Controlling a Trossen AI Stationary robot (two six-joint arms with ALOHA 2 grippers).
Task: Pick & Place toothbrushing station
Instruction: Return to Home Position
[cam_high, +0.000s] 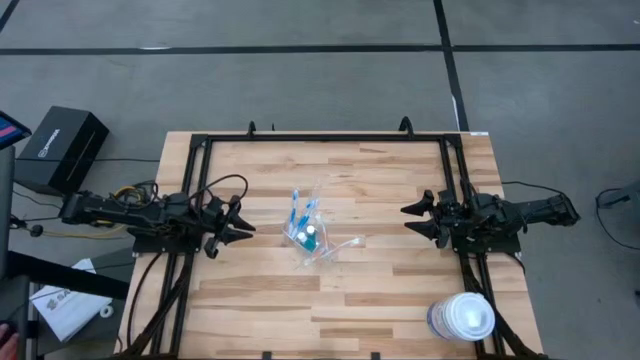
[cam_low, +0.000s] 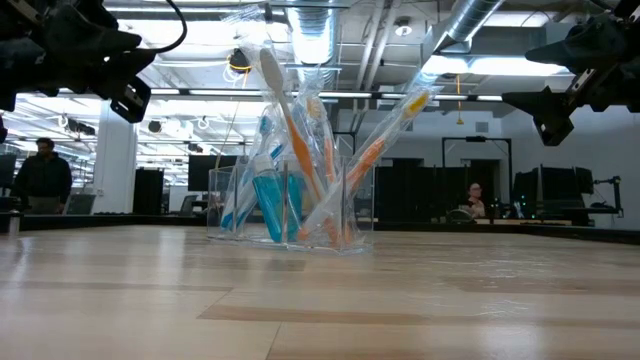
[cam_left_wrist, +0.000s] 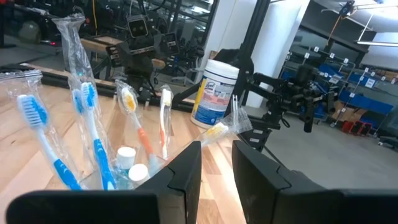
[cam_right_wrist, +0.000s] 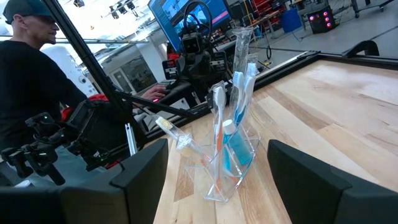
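toothbrushes (cam_right_wrist: 218, 118) in clear organizer (cam_right_wrist: 212, 182)

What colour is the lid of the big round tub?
White. The lid shows best in the high view.

Blue toothbrushes (cam_left_wrist: 34, 118), orange toothbrushes (cam_left_wrist: 142, 138), teal tubes (cam_low: 272, 205), clear organizer (cam_right_wrist: 219, 186)

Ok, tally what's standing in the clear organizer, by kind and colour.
Blue toothbrushes: 3
Orange toothbrushes: 3
Teal tubes: 2
Total: 8
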